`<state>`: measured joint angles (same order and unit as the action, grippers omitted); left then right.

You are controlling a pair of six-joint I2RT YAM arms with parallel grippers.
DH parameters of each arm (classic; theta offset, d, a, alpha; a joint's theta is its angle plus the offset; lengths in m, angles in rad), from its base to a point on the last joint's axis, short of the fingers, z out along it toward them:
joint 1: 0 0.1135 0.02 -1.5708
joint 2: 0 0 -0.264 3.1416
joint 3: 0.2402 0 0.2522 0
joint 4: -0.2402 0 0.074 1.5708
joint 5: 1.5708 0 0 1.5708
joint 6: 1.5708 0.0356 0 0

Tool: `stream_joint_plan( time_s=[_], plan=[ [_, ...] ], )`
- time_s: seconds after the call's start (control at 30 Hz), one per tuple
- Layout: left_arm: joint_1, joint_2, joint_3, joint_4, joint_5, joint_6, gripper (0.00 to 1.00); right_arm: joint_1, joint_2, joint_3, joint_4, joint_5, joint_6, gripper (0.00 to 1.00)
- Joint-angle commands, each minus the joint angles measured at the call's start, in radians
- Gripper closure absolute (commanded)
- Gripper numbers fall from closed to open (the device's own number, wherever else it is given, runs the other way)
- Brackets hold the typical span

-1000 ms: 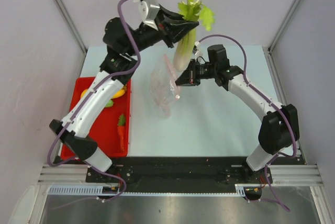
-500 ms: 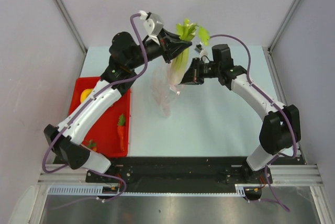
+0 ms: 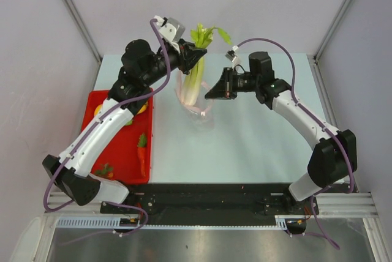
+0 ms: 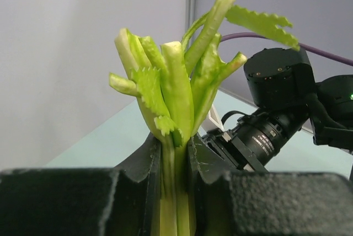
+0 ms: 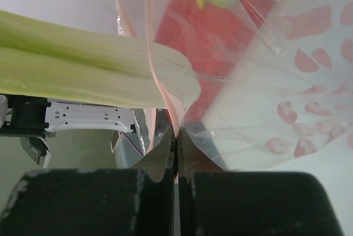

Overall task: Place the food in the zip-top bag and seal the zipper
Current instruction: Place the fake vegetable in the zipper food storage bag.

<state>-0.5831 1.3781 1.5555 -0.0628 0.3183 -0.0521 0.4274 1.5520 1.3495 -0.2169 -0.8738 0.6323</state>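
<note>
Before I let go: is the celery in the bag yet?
Partly in: white end of the celery lies past the zipper inside the zip-top bag; leafy top outside, in the left claw.

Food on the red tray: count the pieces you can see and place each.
4 visible: carrot by the red tray's right rim, strawberry at its near end, banana and a green piece beside the left arm, which may hide more.

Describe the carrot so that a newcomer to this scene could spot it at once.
Find the red tray at the left of the overhead view. Along its right edge lies the carrot: a long orange taper with a green top, unlike the small red strawberry nearer the tray's front-left corner.
</note>
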Motion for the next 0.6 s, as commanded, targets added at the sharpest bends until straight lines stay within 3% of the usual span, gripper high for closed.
stream_joint_plan(
  time_s=[0.0, 0.1, 0.23, 0.37, 0.57],
  plan=[
    [-0.015, -0.05, -0.035, 0.177, -0.027, 0.006, 1.0, 0.022, -0.027, 0.013, 0.074, -0.057, 0.006, 1.0],
    [-0.029, -0.054, -0.086, 0.298, -0.047, 0.017, 1.0, 0.01, -0.006, -0.01, 0.202, -0.124, 0.102, 1.0],
    [-0.037, -0.047, -0.146, 0.324, -0.145, -0.004, 1.0, -0.039, 0.017, -0.081, 0.466, -0.189, 0.349, 1.0],
    [-0.038, -0.051, -0.198, 0.258, -0.199, -0.104, 1.0, -0.078, 0.036, -0.136, 0.6, -0.202, 0.504, 1.0],
    [-0.052, -0.031, -0.19, 0.033, -0.317, -0.337, 0.97, -0.076, 0.045, -0.19, 0.697, -0.188, 0.556, 1.0]
  ],
)
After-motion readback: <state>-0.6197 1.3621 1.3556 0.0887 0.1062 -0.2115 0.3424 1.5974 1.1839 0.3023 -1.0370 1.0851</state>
